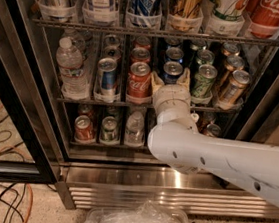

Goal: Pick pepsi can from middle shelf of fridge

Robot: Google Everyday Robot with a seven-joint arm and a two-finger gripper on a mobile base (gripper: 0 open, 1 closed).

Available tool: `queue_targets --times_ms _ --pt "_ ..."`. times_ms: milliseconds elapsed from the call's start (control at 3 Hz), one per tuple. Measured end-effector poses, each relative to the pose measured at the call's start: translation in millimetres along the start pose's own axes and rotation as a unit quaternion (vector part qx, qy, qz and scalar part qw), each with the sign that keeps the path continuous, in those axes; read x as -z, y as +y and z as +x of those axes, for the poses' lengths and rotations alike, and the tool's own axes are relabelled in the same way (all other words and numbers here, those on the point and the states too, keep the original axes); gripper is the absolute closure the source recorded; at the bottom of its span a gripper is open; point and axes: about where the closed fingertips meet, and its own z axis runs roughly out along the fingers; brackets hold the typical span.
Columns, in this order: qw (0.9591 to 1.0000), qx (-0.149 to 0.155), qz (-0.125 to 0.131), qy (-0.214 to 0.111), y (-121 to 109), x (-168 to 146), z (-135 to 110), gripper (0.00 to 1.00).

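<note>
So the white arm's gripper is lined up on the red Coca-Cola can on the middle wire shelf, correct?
No. The camera view shows the open gripper lined up on the dark blue pepsi can with the silver top, one lane right of the red Coca-Cola can, on the middle wire shelf.

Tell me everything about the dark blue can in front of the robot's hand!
The pepsi can is small, dark blue metal with a silver top. It stands upright at the front of its lane on the middle shelf, beside the red Coca-Cola can. The gripper is open right before it, one tan finger each side; contact is unclear.
</note>
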Motion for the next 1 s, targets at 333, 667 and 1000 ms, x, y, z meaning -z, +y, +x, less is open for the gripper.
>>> queue_targets --times_ms 333,667,1000 --pt "1.0000 0.000 0.000 0.000 0 0 0 0.56" --pt "1.0000 0.000 0.000 0.000 0 0 0 0.79" --pt "0.9996 -0.005 0.003 -0.028 -6 9 -23 0.99"
